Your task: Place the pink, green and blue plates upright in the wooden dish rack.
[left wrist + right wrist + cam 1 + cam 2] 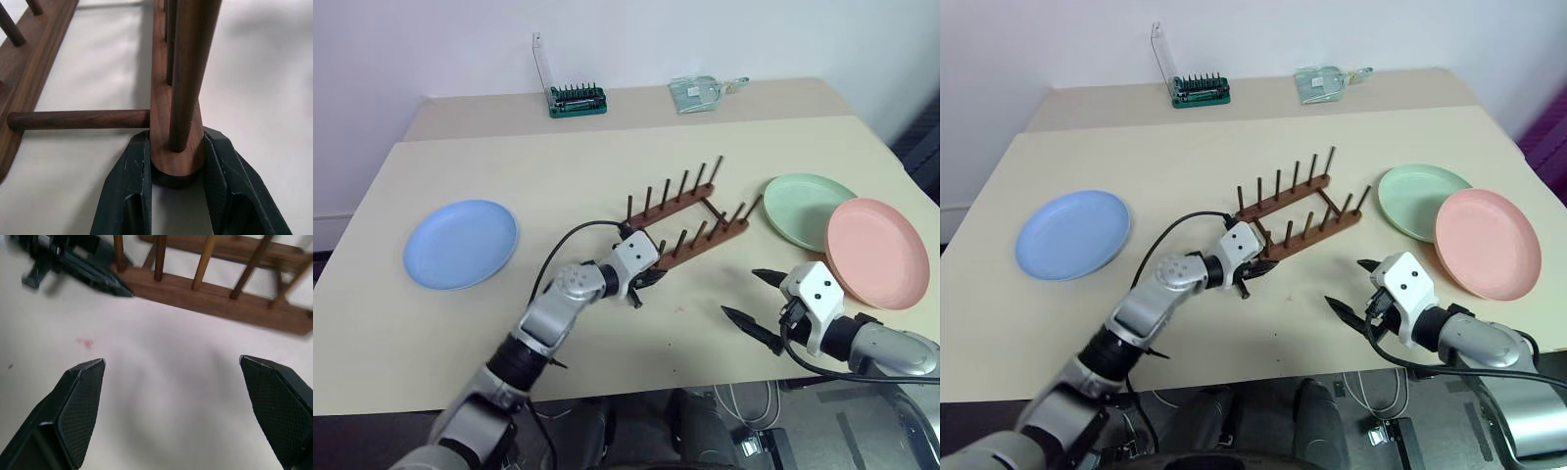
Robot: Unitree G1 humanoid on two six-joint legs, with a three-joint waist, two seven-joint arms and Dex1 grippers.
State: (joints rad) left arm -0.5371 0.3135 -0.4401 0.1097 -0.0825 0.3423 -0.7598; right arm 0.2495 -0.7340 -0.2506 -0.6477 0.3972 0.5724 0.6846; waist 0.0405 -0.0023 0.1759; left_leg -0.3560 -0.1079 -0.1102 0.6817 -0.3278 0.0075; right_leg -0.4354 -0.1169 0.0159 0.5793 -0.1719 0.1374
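A broad beige table [607, 157] carries everything. Of the three plates, the blue plate [460, 244] lies flat on the left side, well apart from the others. The green plate [806, 208] lies flat on the right side, and the pink plate [877, 252] sits just nearer and to the right of it, its rim overlapping the green one's edge. None of them stands in the rack.

The wooden dish rack [690, 220] sits near the middle of the table, between the blue plate and the other two, set at a slant so that its two pegged rails run from near left to far right. Its pegs stand upright and hold no plate.

The left gripper [641, 284] reaches in from the near left to the rack's near-left end. In the left wrist view its two black fingers [128, 191] are closed on the rounded end of one rail, pinching it from both sides just below an upright peg.

The right gripper [759, 302] hovers near the front edge on the right, nearer than the rack and left of the pink plate. Its fingers [80, 396] are spread wide with bare tabletop between them, holding nothing.

At the far edge of the table stand a green bit holder [577, 100] with a raised clear lid and, to its right, a small clear plastic item [700, 92].
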